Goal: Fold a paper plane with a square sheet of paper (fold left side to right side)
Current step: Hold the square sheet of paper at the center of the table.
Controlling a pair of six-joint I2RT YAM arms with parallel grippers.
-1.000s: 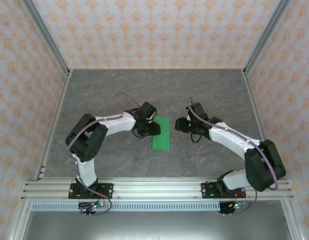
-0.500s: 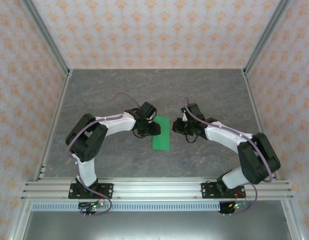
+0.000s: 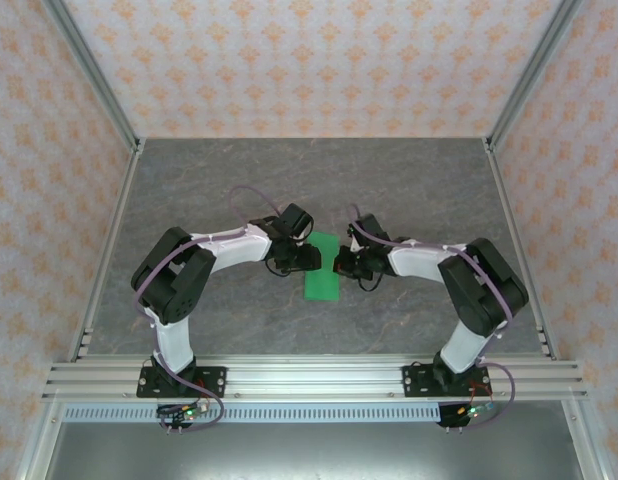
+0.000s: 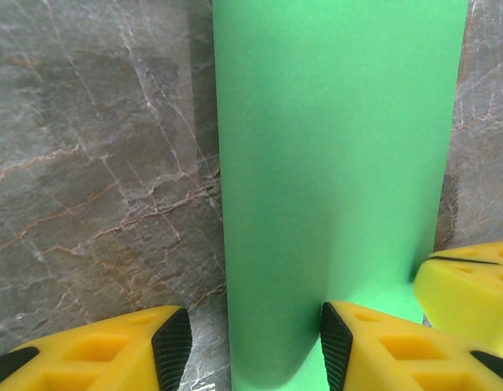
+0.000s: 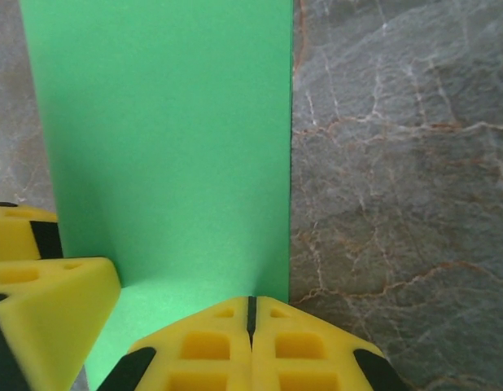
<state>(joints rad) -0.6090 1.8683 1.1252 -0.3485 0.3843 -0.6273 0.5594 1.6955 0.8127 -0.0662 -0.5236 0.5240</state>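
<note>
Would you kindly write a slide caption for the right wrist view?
Closed right gripper at the edge of the folded green paper on the grey marbled table.

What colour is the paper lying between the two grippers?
The paper is plain bright green, unmarked; the left wrist view shows it best.

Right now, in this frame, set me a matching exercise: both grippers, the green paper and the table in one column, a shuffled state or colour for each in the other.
Column one:
1. left gripper
2. right gripper
3. green sheet of paper
4. table

Column two:
A. grey and marbled
B. shut, at the paper's right edge
C. open, straddling the paper's left edge
D. a narrow strip lying flat between the two grippers

Pairs: 1-C, 2-B, 3-D, 4-A
</note>
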